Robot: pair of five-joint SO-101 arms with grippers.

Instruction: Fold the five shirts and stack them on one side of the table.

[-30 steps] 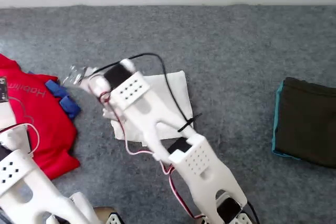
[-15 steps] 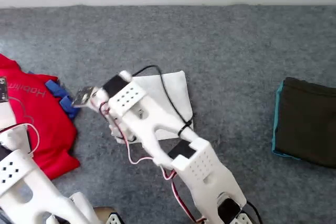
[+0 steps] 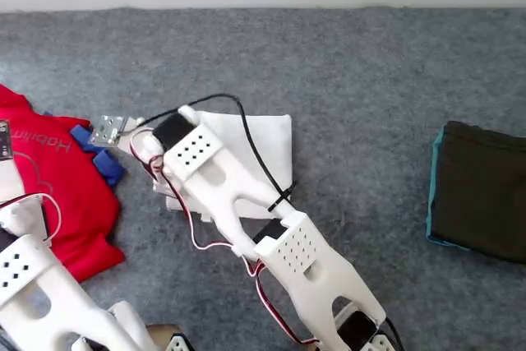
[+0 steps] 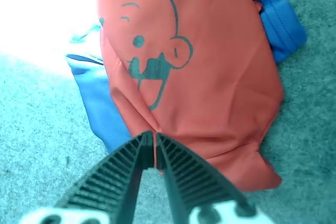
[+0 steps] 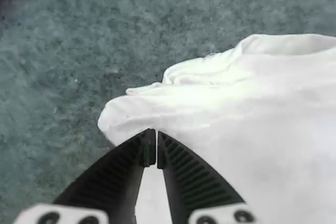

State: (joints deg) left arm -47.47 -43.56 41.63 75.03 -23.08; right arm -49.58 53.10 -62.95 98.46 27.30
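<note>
Since a second ago the right arm [image 3: 246, 203] has shifted slightly toward the red shirt, dipping a little, and the white shirt's edge under it has been drawn a little the same way. At this moment the right fingers [image 5: 142, 148] are pressed together on a raised fold at the edge of the white shirt [image 5: 252, 103], which spreads away to one side of them, while bare grey worktop [image 3: 370, 63] lies on the other side and beyond. The left fingers [image 4: 143, 148] are likewise closed tight, held above the edge of the red shirt [image 4: 210, 77]. That shirt fans out flat ahead of them with its printed side up. A blue shirt [image 4: 100, 103] lies under it, showing just beside the fingertips and again at the far end. Well apart from both pairs of fingers, past the white shirt, a dark folded shirt [image 3: 485, 191] with a teal edge rests on the worktop.
</note>
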